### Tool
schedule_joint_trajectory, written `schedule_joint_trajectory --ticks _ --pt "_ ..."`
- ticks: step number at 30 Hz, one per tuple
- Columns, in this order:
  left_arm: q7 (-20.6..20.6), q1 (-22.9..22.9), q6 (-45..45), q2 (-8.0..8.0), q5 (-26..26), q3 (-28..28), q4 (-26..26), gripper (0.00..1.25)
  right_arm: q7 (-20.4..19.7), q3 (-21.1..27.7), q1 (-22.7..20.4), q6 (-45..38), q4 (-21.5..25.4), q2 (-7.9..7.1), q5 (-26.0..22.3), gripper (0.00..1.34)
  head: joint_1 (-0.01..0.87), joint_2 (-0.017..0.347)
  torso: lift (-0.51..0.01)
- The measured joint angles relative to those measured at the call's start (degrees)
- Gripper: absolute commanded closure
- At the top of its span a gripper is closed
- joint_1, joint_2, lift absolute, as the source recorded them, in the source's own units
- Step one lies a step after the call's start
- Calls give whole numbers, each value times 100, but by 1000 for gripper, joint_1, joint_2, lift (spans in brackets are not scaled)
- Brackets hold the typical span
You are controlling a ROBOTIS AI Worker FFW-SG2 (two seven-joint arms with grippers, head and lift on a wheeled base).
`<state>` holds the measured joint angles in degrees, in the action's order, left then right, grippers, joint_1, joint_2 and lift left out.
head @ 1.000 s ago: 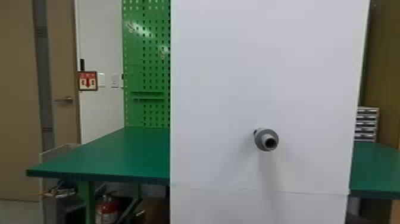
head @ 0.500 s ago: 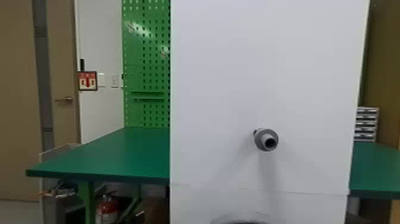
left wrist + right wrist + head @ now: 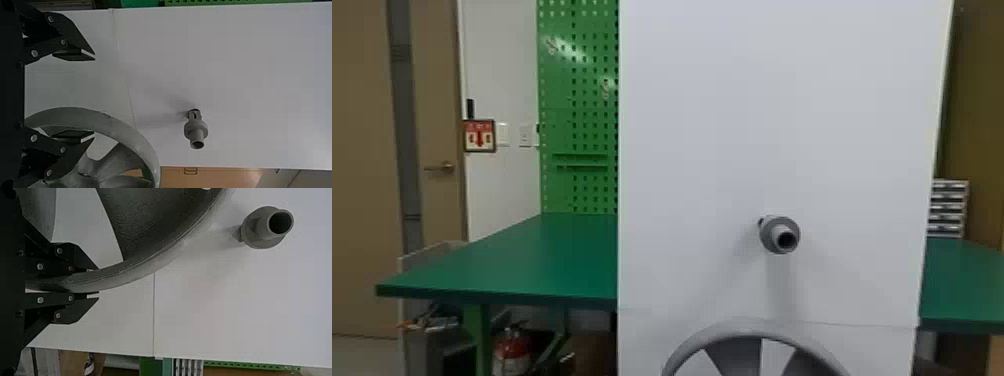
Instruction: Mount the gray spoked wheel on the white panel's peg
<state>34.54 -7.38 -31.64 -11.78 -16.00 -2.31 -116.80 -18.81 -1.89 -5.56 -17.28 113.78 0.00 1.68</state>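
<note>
The gray spoked wheel [image 3: 727,330] rises at the bottom edge of the head view, upright before the white panel [image 3: 712,150] and below the gray peg [image 3: 780,236]. In the right wrist view my right gripper [image 3: 94,283] is shut on the rim of the wheel [image 3: 137,272], with the peg [image 3: 270,227] apart from it. In the left wrist view my left gripper [image 3: 94,97] stands open, its fingers wide apart; the wheel [image 3: 129,133] lies beyond its lower finger, and the peg [image 3: 195,129] is farther off.
A green table [image 3: 507,260] extends behind the panel on the left and again on the right [image 3: 962,285]. A green pegboard [image 3: 577,110] stands at the back, a small drawer stack [image 3: 949,207] at the right, and a fire extinguisher [image 3: 512,352] under the table.
The wheel has risen into the head view from below, its top first showing half a second ago and more of its rim and spokes now. The peg and panel have stayed put.
</note>
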Motion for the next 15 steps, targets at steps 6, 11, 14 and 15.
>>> schedule_joint_trajectory --ticks 6,11,14,15 --pt "1 0 0 1 8 3 0 541 0 26 41 -452 338 0 -62 1292 123 -8 -401" --pt "9 0 0 0 12 1 0 541 2 58 97 -868 621 0 -129 1292 123 -8 -401" --pt "9 0 0 0 15 -1 0 541 4 84 136 -1107 776 -1 -180 1292 123 -8 -401" --pt "9 0 0 0 16 0 0 541 5 93 149 -1178 825 -3 -194 1292 123 -8 -401"
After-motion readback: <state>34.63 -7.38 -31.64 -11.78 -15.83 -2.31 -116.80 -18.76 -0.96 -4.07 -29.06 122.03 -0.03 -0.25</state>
